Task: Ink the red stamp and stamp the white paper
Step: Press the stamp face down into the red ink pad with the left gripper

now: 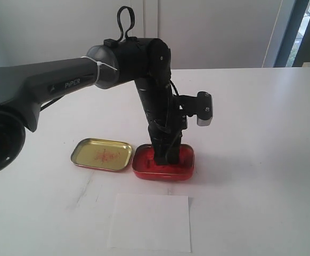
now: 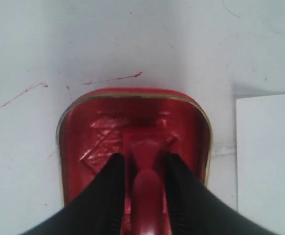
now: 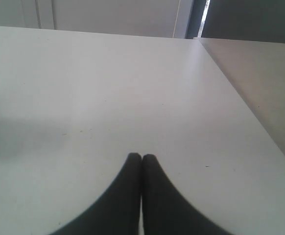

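My left gripper [image 2: 143, 159] is shut on the red stamp [image 2: 145, 186], holding its round knob between the two black fingers. The stamp's square base presses down into the red ink paste of the open red tin [image 2: 79, 132]. In the exterior view the left arm reaches straight down into that red tin [image 1: 184, 165], and the stamp itself is hidden behind the fingers. The white paper [image 1: 149, 221] lies flat on the table in front of the tin; its edge also shows in the left wrist view as the white paper [image 2: 270, 161]. My right gripper [image 3: 142, 157] is shut and empty over bare table.
A shallow gold lid [image 1: 102, 154] with red smears lies just left of the red tin. Thin red ink streaks [image 2: 113, 78] mark the white table [image 1: 261, 133] beyond the tin. The table's far edge and a second surface [image 3: 260, 78] show in the right wrist view.
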